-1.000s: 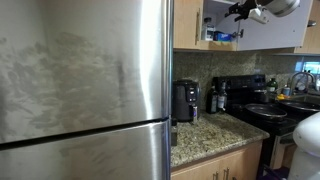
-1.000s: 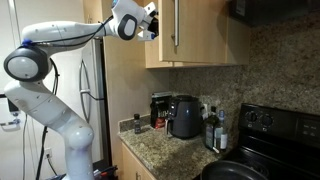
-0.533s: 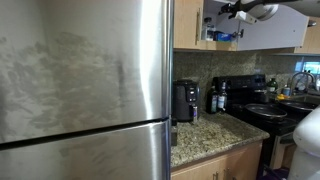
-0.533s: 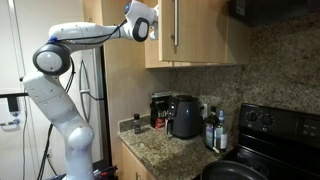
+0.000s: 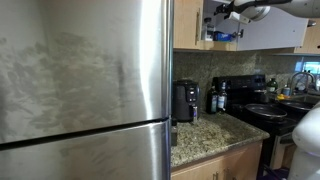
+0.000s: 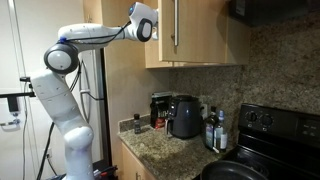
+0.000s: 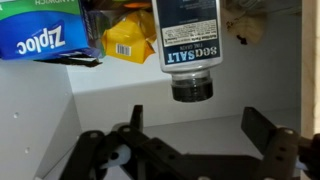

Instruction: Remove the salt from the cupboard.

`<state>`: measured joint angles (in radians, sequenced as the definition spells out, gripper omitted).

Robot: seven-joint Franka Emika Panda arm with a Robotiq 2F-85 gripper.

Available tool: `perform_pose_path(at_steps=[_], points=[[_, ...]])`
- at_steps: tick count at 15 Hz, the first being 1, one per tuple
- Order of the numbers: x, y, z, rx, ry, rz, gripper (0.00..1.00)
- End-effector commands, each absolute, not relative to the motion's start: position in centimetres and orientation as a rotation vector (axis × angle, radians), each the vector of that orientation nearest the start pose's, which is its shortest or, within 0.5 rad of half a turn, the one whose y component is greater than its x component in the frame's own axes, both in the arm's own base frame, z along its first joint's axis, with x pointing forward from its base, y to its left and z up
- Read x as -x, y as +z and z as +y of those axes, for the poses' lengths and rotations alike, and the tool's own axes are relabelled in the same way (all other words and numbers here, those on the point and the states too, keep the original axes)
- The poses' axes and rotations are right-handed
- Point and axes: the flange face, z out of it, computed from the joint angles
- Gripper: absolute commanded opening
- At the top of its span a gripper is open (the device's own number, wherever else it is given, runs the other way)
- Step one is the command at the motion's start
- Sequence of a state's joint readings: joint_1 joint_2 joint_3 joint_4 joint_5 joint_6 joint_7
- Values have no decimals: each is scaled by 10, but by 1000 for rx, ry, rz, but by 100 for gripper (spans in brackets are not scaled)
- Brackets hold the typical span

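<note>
The salt (image 7: 187,45) is a whitish upright container with a dark end and a label reading SALT. It stands at the front of a white shelf in the light-brown cupboard (image 5: 187,25), which also shows in an exterior view (image 6: 200,35). My gripper (image 7: 197,130) is open and empty. Its dark fingers (image 7: 262,128) spread just above and to either side of the salt, not touching it. In an exterior view the gripper (image 5: 222,11) reaches into the open cupboard. In an exterior view only the wrist (image 6: 144,21) shows at the cupboard's edge, and the fingers are hidden.
A blue Ziploc box (image 7: 40,35) and a yellow pack (image 7: 128,40) sit on the shelf beside the salt. A large steel fridge (image 5: 80,90) fills the near side. A black air fryer (image 6: 183,115), bottles (image 5: 217,97) and a stove (image 5: 262,108) stand below.
The arm has swung toward the cupboard, and the gripper has moved further into its opening. The gripper stays open.
</note>
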<state>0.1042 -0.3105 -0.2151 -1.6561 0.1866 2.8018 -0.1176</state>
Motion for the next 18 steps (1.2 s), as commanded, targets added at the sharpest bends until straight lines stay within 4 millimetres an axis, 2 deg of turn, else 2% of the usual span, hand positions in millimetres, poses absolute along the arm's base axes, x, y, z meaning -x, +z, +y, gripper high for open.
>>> perform_pose_path(at_steps=[1,2,3,8,14,18], points=[[-483,909,-86,2261,-2105,241,100],[-489,911,-87,2258,-2117,264,100],[-472,903,-82,2276,-2066,216,100],[-502,902,-86,2289,-2053,267,100],[-523,907,-79,2221,-2051,307,100],[-541,911,-85,2202,-2038,378,100]])
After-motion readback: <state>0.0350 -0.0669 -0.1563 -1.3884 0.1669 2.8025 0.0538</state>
